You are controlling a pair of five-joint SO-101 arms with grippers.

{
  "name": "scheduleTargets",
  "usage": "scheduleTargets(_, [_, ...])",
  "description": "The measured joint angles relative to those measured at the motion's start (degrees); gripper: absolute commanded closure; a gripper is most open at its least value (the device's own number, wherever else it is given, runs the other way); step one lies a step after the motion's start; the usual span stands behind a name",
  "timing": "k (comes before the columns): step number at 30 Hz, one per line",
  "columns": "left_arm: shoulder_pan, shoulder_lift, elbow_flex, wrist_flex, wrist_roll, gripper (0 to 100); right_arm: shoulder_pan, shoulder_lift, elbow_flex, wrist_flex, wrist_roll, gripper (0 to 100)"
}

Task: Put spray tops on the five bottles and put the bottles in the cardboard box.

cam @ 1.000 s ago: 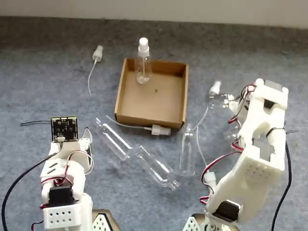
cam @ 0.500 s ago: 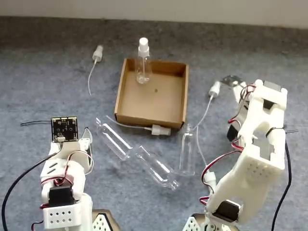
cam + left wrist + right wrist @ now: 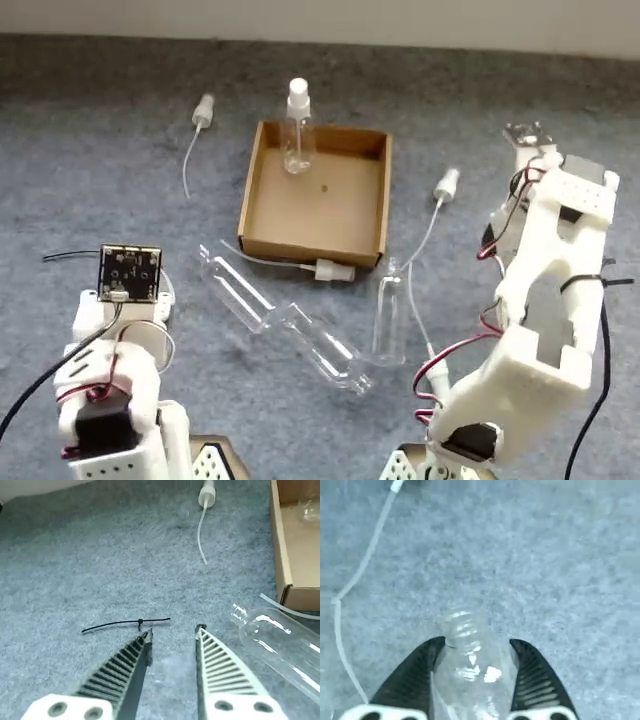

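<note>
The cardboard box [image 3: 260, 190] lies open mid-table with one capped bottle [image 3: 297, 130] upright at its far wall. My right gripper [image 3: 477, 647] is shut on a clear uncapped bottle [image 3: 467, 670], held off the carpet to the right of the box [image 3: 525, 133]. Two uncapped bottles [image 3: 235, 290] [image 3: 325, 348] lie in front of the box and a third [image 3: 390, 312] lies beside them. Loose spray tops lie at the far left [image 3: 203, 110], right of the box [image 3: 446, 184] and at its front edge [image 3: 335, 270]. My left gripper [image 3: 173, 632] hangs open over bare carpet near a lying bottle [image 3: 280, 642].
A black zip tie [image 3: 127, 625] lies on the grey carpet just beyond my left fingertips. A spray top's long tube [image 3: 360, 570] curves over the carpet beside the held bottle. The box corner [image 3: 290, 555] lies close to my left gripper.
My right gripper has lifted the clear bottle off the carpet and carried it up and toward the back. The left arm has shifted a little to the left.
</note>
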Motion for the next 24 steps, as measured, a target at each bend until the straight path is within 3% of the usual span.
scheduleTargets(6, [-0.3,26.5,-21.1,5.6,-0.3,86,-1.7,-10.4,10.8,-6.2,-3.5,99.4])
scheduleTargets(16, [-0.4,90.7,-77.6,17.8,-0.4,86,-6.5,-30.6,43.0,-25.8,-4.0,99.4])
scheduleTargets(20, [-0.4,108.4,-96.7,18.5,1.1,85,-6.3,-30.5,45.8,-27.2,-4.0,99.4])
scheduleTargets(24, [-0.4,122.8,-111.6,19.0,1.3,78,-6.5,-29.5,45.9,-27.4,-4.0,99.4])
